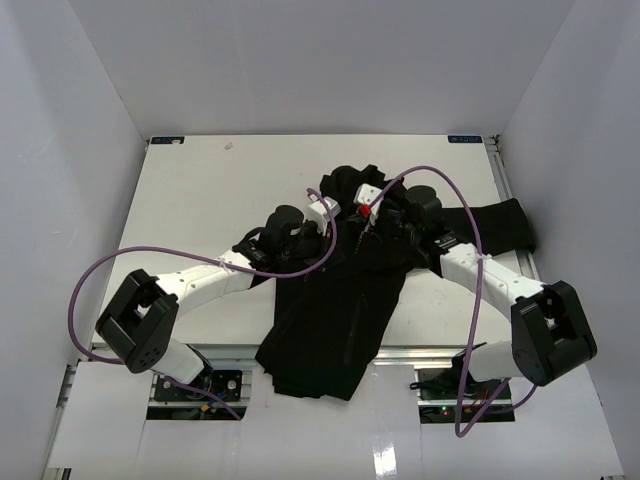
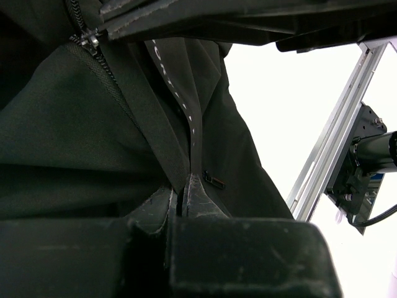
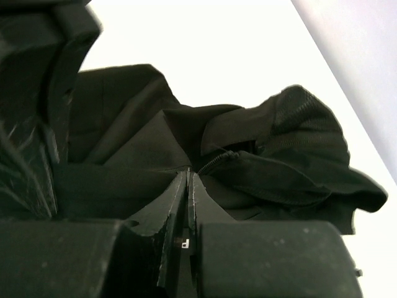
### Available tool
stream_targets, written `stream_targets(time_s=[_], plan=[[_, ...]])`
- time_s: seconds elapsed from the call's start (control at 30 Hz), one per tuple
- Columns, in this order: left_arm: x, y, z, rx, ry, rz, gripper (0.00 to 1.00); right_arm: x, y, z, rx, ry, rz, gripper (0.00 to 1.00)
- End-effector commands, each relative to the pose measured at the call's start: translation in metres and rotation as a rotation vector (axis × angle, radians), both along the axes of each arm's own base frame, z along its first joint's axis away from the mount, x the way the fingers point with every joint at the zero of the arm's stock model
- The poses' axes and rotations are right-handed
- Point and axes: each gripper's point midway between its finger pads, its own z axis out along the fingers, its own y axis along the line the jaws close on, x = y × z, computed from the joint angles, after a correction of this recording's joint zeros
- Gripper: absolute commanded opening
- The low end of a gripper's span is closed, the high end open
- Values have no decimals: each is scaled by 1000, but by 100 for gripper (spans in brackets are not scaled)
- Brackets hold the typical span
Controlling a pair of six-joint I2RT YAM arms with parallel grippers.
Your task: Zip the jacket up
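Jacket position: we find it spread black and crumpled across the middle of the white bench. Its lower part hangs over the near edge between the two arm bases, and one sleeve reaches toward the right side. Both arms bend inward and meet over the upper part of the garment.

Left claw: closed. In the left wrist view, a seamed fold of the fabric runs down into the narrow gap between the fingers, so we read this as a pinch on the jacket. The zipper, with its metal slider, shows at the upper left of that view, well apart from the pinch point.

Right claw: closed, with the fingers pressed together. The tips sit against the fabric where a line of zipper teeth ends. We cannot tell whether any material is caught between them. Bunched fabric rises behind the tips, with bare bench beyond.

A purple cable loops from each arm.
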Motion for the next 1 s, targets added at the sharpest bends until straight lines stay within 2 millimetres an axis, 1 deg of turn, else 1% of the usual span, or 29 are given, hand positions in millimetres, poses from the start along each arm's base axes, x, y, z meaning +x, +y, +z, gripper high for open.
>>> stream_targets(time_s=[0.0, 0.03, 0.13, 0.17, 0.27, 0.47, 0.57, 0.63, 0.77, 0.83, 0.87, 0.93, 0.97], plan=[[-14, -1, 15, -31, -4, -45, 0, 38, -4, 44, 116, 39, -191, 8], [-14, -1, 16, -33, -6, -45, 0, 41, -4, 41, 113, 68, -209, 8], [-13, 0, 14, -26, -10, -39, 0, 53, -5, 48, 134, 112, -273, 8], [-12, 0, 13, -20, -12, -35, 0, 55, -5, 47, 143, 133, -294, 8], [-9, 0, 11, -2, -13, -21, 0, 55, 0, 55, 154, 148, -300, 8], [-8, -1, 7, 13, -7, -10, 0, 50, 9, 68, 182, 108, -305, 8], [-7, -1, 4, 24, -6, 2, 0, 50, 13, 80, 218, 60, -317, 8], [-8, -2, 3, 29, -4, 4, 0, 53, 15, 90, 238, 23, -342, 8], [-11, -6, -1, 50, -7, 13, 0, 60, 17, 102, 287, -34, -380, 8], [-12, -5, -5, 65, -14, 34, 0, 69, 21, 106, 315, -45, -402, 8], [-12, -4, -6, 71, -16, 43, 0, 74, 23, 107, 327, -45, -411, 8], [-11, -2, -6, 77, -28, 61, 0, 79, 29, 100, 329, -38, -411, 8], [-12, -2, -6, 81, -34, 66, 0, 82, 32, 102, 341, -46, -412, 8]])
